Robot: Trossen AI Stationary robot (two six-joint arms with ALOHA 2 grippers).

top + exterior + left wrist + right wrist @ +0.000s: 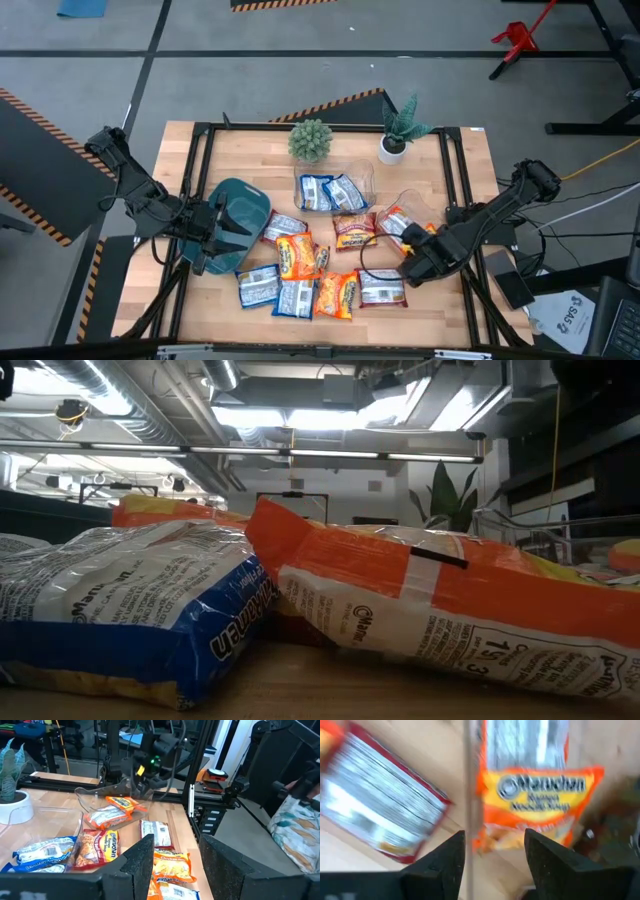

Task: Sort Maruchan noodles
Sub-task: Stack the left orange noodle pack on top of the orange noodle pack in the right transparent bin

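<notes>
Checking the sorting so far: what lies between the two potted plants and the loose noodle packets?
In the high view, a clear tub holding two blue-and-white packets lies between them.

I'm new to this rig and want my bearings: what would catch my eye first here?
The heap of Maruchan noodles strewn over the middle and front of the wooden table, in blue, orange and red-brown. Two blue ones already lie in a clear tub behind the heap, near two small potted plants. The right gripper hangs over the heap's right edge, fingers apart, and the left gripper waits open above a dark teal bin.
</notes>
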